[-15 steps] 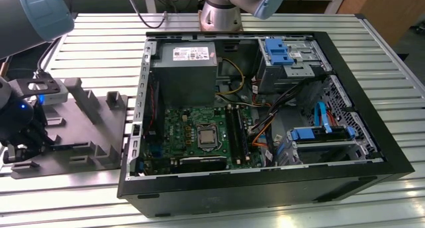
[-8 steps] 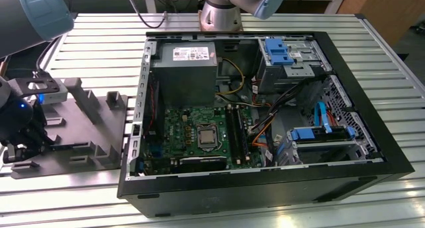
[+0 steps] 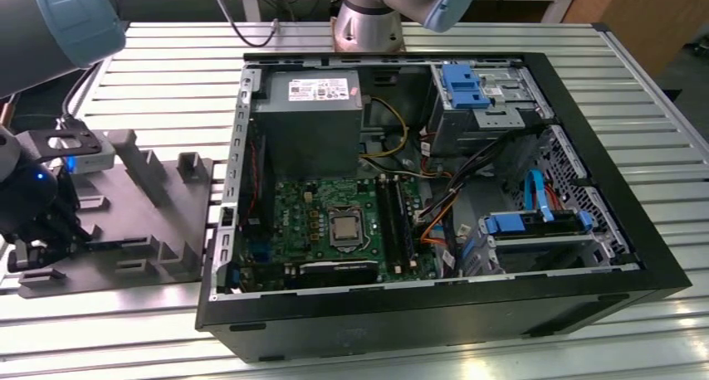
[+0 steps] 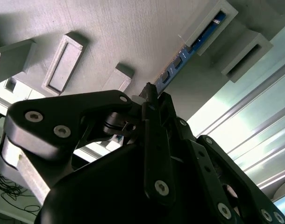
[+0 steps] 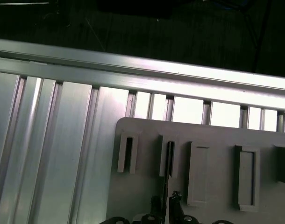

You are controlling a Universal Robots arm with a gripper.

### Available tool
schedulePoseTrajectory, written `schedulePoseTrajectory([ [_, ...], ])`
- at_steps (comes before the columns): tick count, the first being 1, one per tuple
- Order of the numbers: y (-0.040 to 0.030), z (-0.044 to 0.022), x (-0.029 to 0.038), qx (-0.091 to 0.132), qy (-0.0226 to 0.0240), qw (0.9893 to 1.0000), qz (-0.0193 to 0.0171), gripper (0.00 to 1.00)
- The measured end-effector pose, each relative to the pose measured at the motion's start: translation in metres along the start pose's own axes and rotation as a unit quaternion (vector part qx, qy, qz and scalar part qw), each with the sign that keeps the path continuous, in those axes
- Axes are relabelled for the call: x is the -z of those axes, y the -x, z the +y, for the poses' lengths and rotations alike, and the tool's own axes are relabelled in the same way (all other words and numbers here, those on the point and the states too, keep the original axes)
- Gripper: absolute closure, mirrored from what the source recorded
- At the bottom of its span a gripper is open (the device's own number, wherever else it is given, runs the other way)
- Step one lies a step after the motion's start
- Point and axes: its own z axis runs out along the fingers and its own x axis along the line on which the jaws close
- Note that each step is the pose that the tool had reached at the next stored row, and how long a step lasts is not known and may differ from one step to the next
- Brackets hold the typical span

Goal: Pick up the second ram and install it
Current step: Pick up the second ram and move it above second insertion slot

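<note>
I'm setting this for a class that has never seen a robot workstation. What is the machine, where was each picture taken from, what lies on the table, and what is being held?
The machine is a robot arm that ends in a gripper, a claw with black fingers. The exterior view comes from a camera off the arm, looking over a slatted metal table. On the table lies an open computer case with its circuit board showing. To the exterior view's left is a grey holder with raised slots. Both wrist views come from cameras riding on the arm, looking down at that holder. In the second wrist view the fingers appear closed on a memory stick. The stick stands in one of the holder's slots and is not yet lifted out.
</note>
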Motion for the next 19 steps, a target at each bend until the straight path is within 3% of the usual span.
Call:
schedulePoseTrajectory([
  [10,0.0000,-0.0002,0.0000,0.000,0.0000,1.0000,0.0000,0.78],
  [11,-0.0001,-0.0003,0.0000,0.000,0.0000,1.0000,0.0000,0.86],
  [19,0.0000,-0.0004,0.0000,0.000,0.0000,1.0000,0.0000,0.88],
])
